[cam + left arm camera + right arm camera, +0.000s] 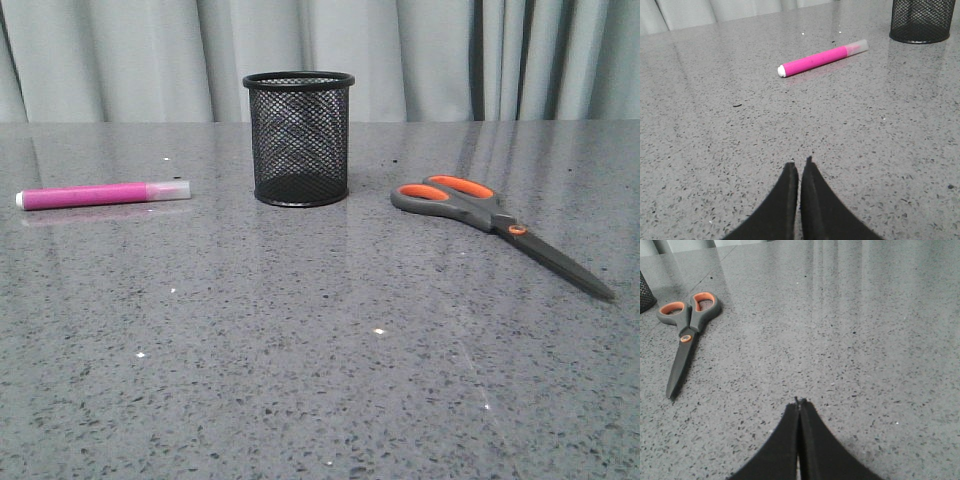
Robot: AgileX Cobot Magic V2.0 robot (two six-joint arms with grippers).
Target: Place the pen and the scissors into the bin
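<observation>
The black wire-mesh bin [299,138] stands upright at the middle back of the grey table [300,350]. The pink pen [103,194] lies flat to its left, clear cap toward the bin. Grey scissors [495,223] with orange-lined loops lie to the right, blades closed and pointing toward the front right. Neither arm shows in the front view. In the left wrist view my left gripper [799,165] is shut and empty, well short of the pen [822,58] and the bin [922,20]. In the right wrist view my right gripper [799,403] is shut and empty, away from the scissors [687,330].
Grey curtains [420,55] hang behind the table's far edge. Only the speckled stone surface lies between each gripper and its nearest object. A sliver of the bin [645,290] shows at the right wrist view's edge.
</observation>
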